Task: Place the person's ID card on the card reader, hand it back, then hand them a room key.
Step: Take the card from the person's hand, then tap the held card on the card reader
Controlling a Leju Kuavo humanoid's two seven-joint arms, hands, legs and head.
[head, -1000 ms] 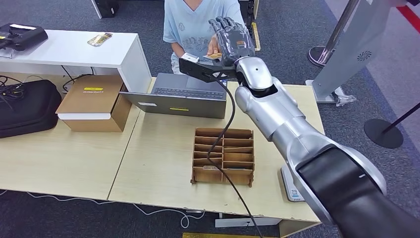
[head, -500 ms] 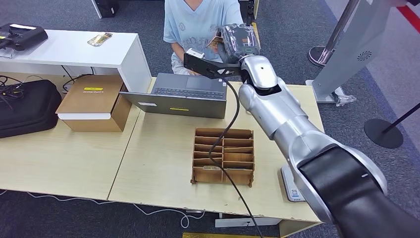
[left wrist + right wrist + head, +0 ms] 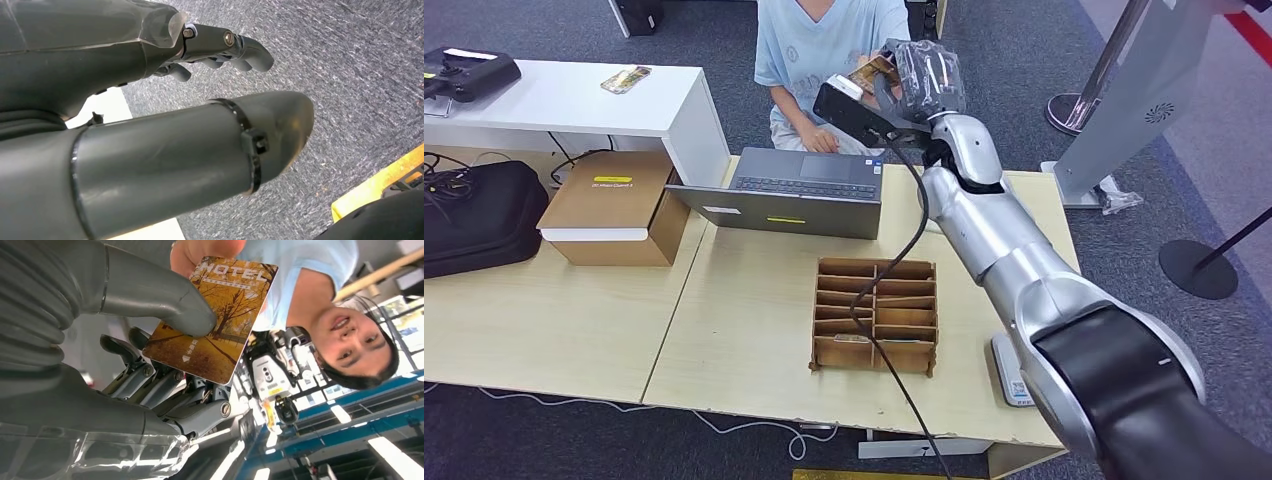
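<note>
Bright, even indoor light, soft shadows. Ceiling strip lights glaring in the right wrist view; close-up wrist shots slightly soft.

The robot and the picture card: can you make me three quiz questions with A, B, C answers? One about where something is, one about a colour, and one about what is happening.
1. Where is the brown cardboard organizer?
A. on the white desk
B. on the wooden table, in front of the laptop
C. on the floor

2. What colour is the person's shirt?
A. light blue
B. red
C. black

3. What is happening with the hotel card?
A. it lies flat on the table
B. it is inside the organizer
C. the right hand holds it while the person's hand touches its far end

Answers: 1 B, it sits on the wooden table near the laptop. 2 A, the head view shows a pale blue top. 3 C, the thumb presses the card against the fingers.
</note>
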